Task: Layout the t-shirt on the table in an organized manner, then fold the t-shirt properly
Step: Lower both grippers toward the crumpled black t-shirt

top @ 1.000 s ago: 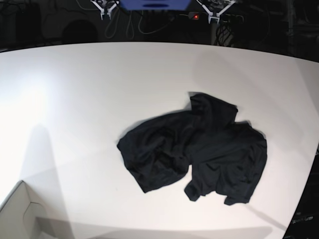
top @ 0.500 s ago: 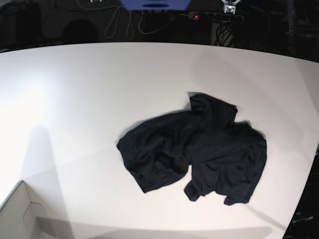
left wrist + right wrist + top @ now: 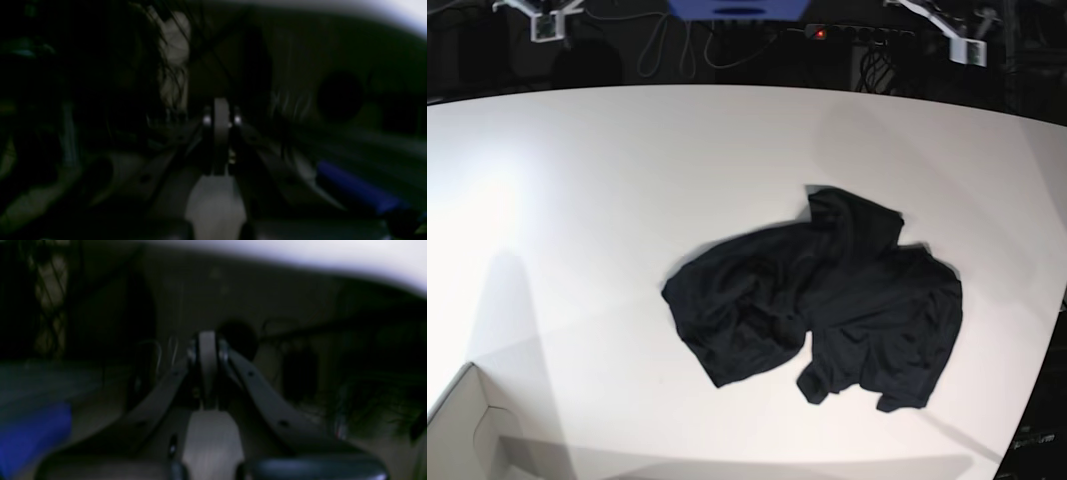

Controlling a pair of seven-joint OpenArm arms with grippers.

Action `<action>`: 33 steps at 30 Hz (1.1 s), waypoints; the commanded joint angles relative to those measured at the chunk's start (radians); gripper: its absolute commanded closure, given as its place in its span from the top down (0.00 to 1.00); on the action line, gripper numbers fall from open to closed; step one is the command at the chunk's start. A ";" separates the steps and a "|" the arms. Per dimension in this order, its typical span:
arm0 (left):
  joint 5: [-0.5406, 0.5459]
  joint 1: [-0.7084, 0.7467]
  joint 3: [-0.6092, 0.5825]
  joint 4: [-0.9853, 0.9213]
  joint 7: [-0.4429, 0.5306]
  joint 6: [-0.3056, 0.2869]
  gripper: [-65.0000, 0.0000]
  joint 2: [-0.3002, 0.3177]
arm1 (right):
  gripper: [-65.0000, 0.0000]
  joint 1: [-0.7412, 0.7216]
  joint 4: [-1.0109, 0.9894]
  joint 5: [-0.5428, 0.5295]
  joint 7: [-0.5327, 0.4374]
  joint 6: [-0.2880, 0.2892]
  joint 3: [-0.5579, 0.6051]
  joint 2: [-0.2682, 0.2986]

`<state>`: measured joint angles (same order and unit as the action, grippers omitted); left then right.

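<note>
Both pincers are staying closed with nothing between the jaws: the left gripper (image 3: 220, 133) is showing its two fingers pressed together in the left wrist view, and the right gripper (image 3: 207, 370) is looking the same in the right wrist view, each in front of a dark, blurred background. Neither one is touching the t-shirt (image 3: 822, 300), and both are sitting well apart from it, beyond the far edge of the table (image 3: 627, 180). This black t-shirt is lying crumpled in an uneven heap on the white table, toward its right side in the base view. A pale cardboard box corner (image 3: 467, 430) is showing at the near left, well apart from the t-shirt.
</note>
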<state>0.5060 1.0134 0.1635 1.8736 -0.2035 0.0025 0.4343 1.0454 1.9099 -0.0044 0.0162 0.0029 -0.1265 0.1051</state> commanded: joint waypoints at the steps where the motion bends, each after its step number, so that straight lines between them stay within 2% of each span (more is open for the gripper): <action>1: 0.015 0.011 0.035 0.056 0.023 0.001 0.00 0.007 | 0.00 0.020 0.053 -0.001 -0.019 -0.001 -0.005 0.002; 5: 0.076 -0.054 0.147 0.105 0.022 -0.003 0.00 -0.042 | 0.00 -0.060 0.119 -0.001 -0.022 -0.001 0.012 -0.002; 7: 0.105 -0.126 0.178 0.091 -0.001 -0.003 0.00 -0.067 | 0.00 -0.146 0.119 -0.001 -0.019 -0.001 0.024 -0.034; 11: 0.141 -0.245 0.241 0.094 -0.202 0.000 0.00 -0.116 | 0.01 -0.279 0.127 -0.001 -0.019 0.001 0.027 -0.092; 13: 0.164 -0.307 0.305 0.096 -0.327 0.000 0.00 -0.147 | 0.09 -0.345 0.124 -0.001 -0.019 0.001 0.031 -0.118; 16: 0.174 -0.407 0.408 0.096 -0.494 -0.005 0.02 -0.200 | 0.23 -0.440 0.119 -0.001 -0.002 0.001 0.090 -0.123; 18: 0.165 -0.482 0.479 0.093 -0.589 -0.005 0.08 -0.229 | 0.31 -0.488 0.119 0.001 0.060 0.001 0.147 -0.123; 20: 0.165 -0.552 0.548 0.091 -0.661 -0.006 0.19 -0.248 | 0.39 -0.558 0.119 0.001 0.143 0.001 0.202 -0.121; 23: 0.165 -0.652 0.598 0.087 -0.727 -0.008 0.35 -0.245 | 0.46 -0.643 0.102 0.002 0.294 0.001 0.265 -0.121; 26: 0.164 -0.746 0.600 0.083 -0.744 -0.008 0.39 -0.213 | 0.51 -0.715 0.078 0.002 0.400 0.001 0.298 -0.121; 30: 0.165 -0.887 0.540 -0.018 -0.744 -0.008 0.45 -0.162 | 0.52 -0.738 0.056 0.005 0.420 0.001 0.288 -0.140; 33: 0.165 -1.023 0.506 -0.213 -0.744 -0.008 0.57 -0.147 | 0.52 -0.732 0.033 0.005 0.420 0.001 0.210 -0.184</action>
<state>0.6628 -0.0013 0.6670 1.6371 -0.9596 -0.0071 0.2707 0.3183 1.9232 -0.0006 0.4641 0.0006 0.0822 -0.0837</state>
